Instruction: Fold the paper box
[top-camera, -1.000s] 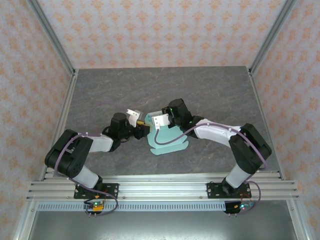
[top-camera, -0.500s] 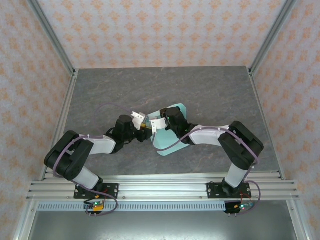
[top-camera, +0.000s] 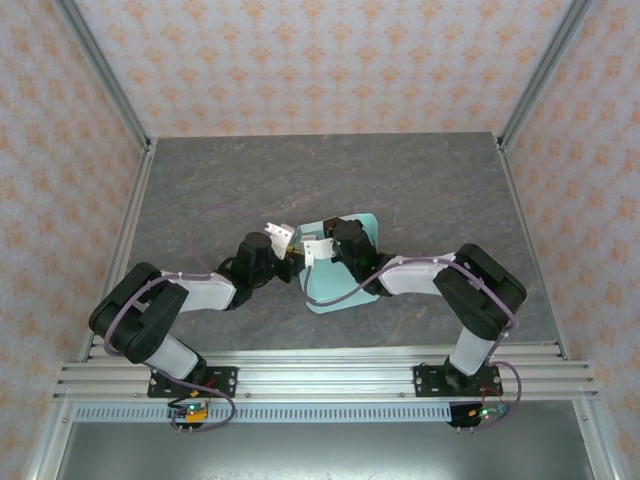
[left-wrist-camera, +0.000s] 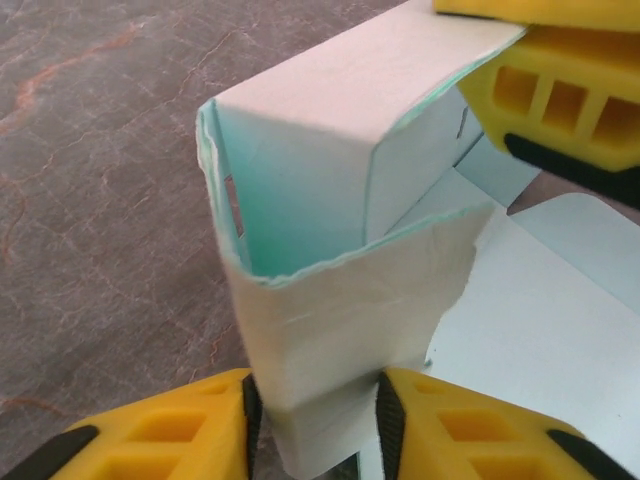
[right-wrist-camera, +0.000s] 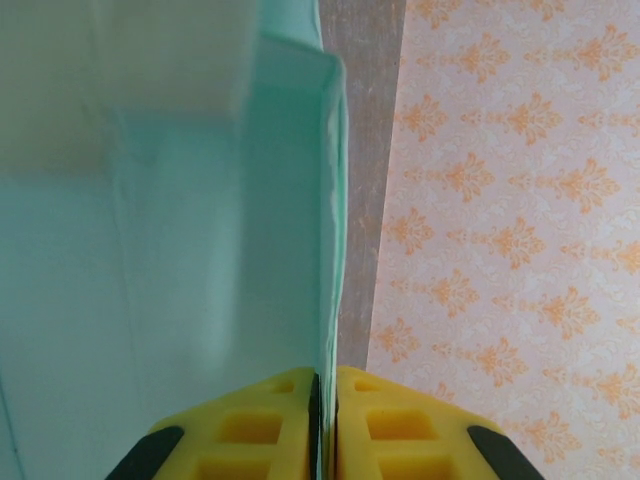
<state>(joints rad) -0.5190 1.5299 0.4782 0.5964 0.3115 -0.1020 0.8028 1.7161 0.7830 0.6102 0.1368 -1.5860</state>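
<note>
Seen from above, two wrists cover the middle of the paper box. At the left claw, the flap between the open fingers runs off the bottom edge. The right claw is cropped at top right. In the right wrist view, the box is blurred close to the lens.

Seen from above, the table lies bare across the upper half of the frame and down its left and right margins, leaving wide room there. The centre is crowded: the left gripper and right gripper sit close together on the paper box, and arms and cables block the lower approaches. Walls and corner posts hem the edges.
</note>
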